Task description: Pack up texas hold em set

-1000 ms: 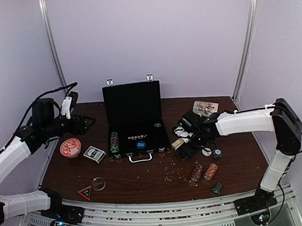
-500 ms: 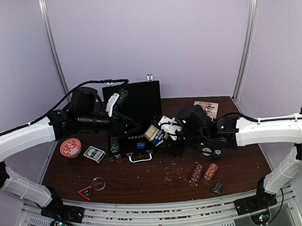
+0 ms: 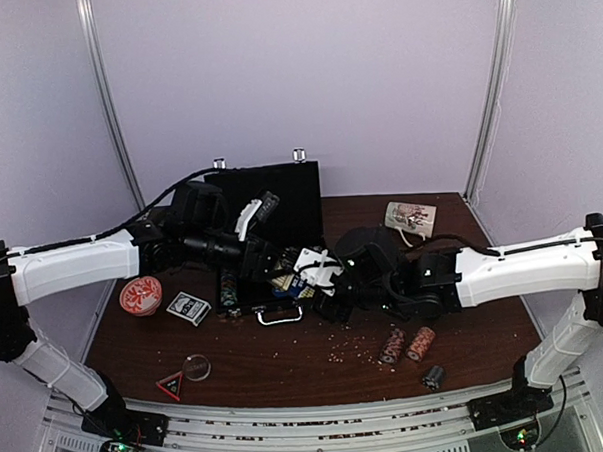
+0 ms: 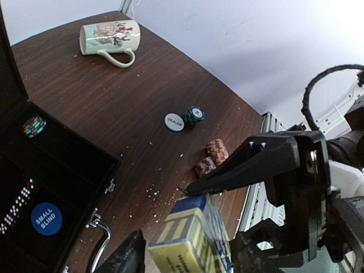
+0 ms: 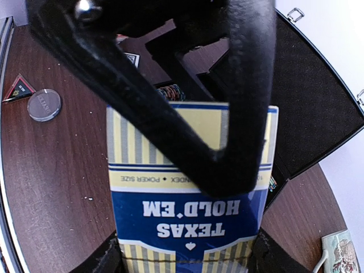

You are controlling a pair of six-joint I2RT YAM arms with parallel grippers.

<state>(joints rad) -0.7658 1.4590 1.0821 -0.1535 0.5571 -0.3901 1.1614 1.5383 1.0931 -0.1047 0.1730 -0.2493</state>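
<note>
Both arms stretched inward above the open briefcase's (image 3: 280,192) front edge. The right fingers (image 5: 105,259) clamped the card deck box (image 5: 187,187); the left fingers (image 4: 128,259) flanked it, contact unclear.

White printed mug (image 3: 411,217) on its side, back right of brown wooden table (image 3: 248,370). Orange-red patterned round dish (image 3: 140,294) near left edge.

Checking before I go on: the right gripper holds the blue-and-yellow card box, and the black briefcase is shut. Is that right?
Not quite: the briefcase is open, with its lid standing upright, as the top external view shows. The rest is right: the right gripper holds the blue-and-yellow card box.
</note>
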